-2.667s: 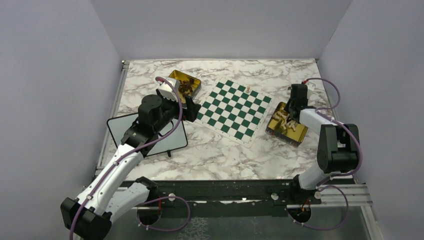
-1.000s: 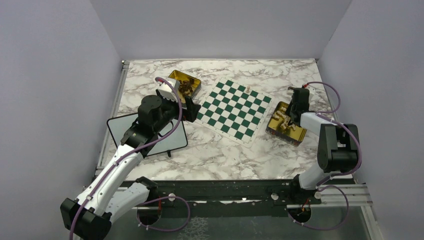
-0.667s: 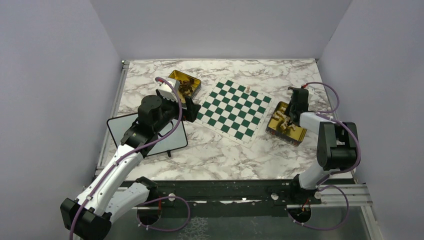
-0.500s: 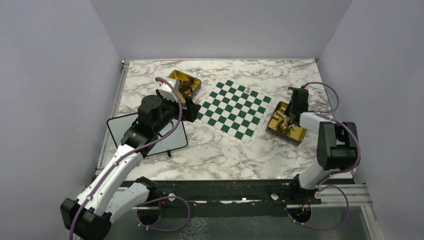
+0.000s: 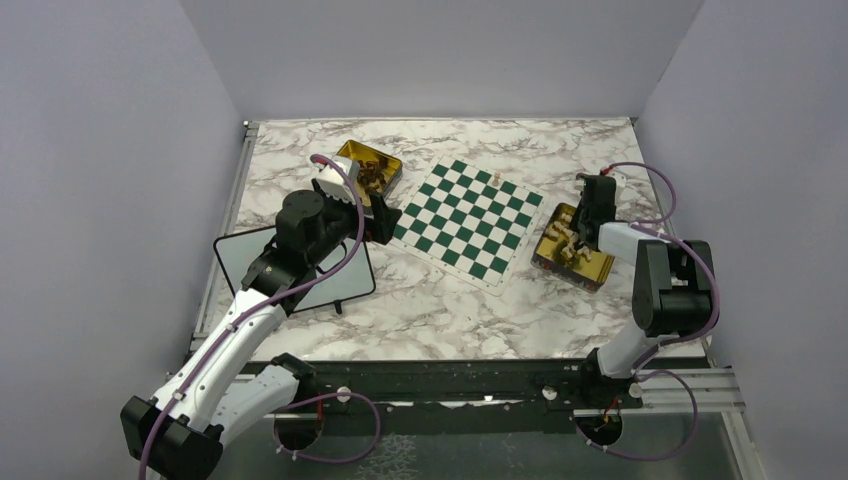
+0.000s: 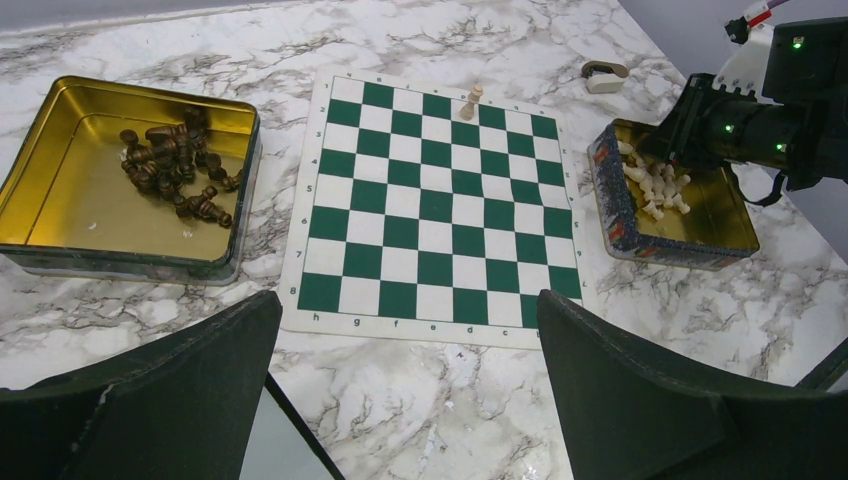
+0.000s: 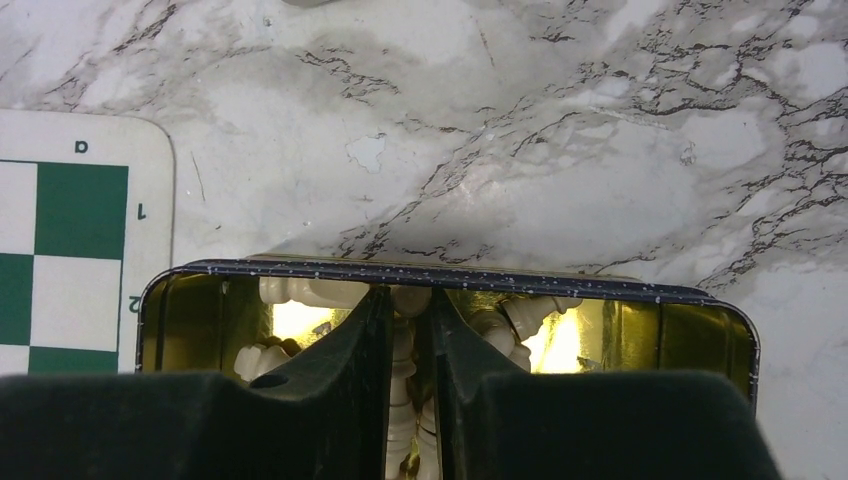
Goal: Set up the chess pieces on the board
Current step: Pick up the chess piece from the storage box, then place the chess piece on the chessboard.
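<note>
Near the board [image 6: 430, 200] lettered h–c, left claw [image 6: 405, 330] gapes; right claw [image 7: 408, 300] pinches a pale piece [image 7: 403, 365].

Tabletop [image 5: 450, 300]: white-and-grey marble pattern, smooth, low sheen.
Left rectangular gold tin [image 6: 60, 190] and right rectangular gold tin [image 6: 720, 218]: polished metal, mirror-bright inside (the right one's outer wall is dark and speckled).
Green-and-white chequered board [image 6: 430, 200]: thin flat mat, matt.
Dark brown chess pieces [image 6: 175, 170]: slightly glossy.
Small cream chess pieces [image 6: 655, 190]: duller.
Left gripper [image 6: 407, 320] fingers [image 6: 640, 400]: matt black.
</note>
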You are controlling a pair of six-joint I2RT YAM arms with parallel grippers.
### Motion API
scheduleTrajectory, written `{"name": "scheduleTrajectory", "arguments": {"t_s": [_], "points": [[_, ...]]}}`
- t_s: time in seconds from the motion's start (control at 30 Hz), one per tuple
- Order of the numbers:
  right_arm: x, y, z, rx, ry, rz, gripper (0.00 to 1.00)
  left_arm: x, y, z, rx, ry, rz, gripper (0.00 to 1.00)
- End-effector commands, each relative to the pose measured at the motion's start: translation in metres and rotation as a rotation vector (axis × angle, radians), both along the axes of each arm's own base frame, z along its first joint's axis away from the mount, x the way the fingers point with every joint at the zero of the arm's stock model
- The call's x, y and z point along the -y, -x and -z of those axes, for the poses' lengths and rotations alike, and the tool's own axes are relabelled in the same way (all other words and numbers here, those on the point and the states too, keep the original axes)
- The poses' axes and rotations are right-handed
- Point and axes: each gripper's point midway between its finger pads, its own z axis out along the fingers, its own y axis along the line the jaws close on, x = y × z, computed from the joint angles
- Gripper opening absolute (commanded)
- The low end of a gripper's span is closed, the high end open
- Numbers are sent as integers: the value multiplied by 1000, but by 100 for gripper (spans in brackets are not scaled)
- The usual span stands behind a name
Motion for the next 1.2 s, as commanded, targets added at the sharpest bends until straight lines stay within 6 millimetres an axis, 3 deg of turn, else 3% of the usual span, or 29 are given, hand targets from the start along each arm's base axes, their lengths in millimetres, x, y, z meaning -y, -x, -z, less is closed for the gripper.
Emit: {"name": "scheduleTrajectory", "arguments": {"t_s": [0.0,0.47,0.8,1.0,1.17], "points": [[5,-9,-15,36,26,0,20,3,2,-7,30,17,14,99],[0,-6,-49,26,-15,16,14,4,2,-6,26,21,19,99],[-10,-13,-87,95,-60,-15,14,4,1,-7,29,19,17,99],[-48,-33,-105,246,-165,-178,15,3,1,-6,29,17,14,99],[-80,-55,-113,274,-178,-262,15,3,1,-6,30,15,11,99]]}}
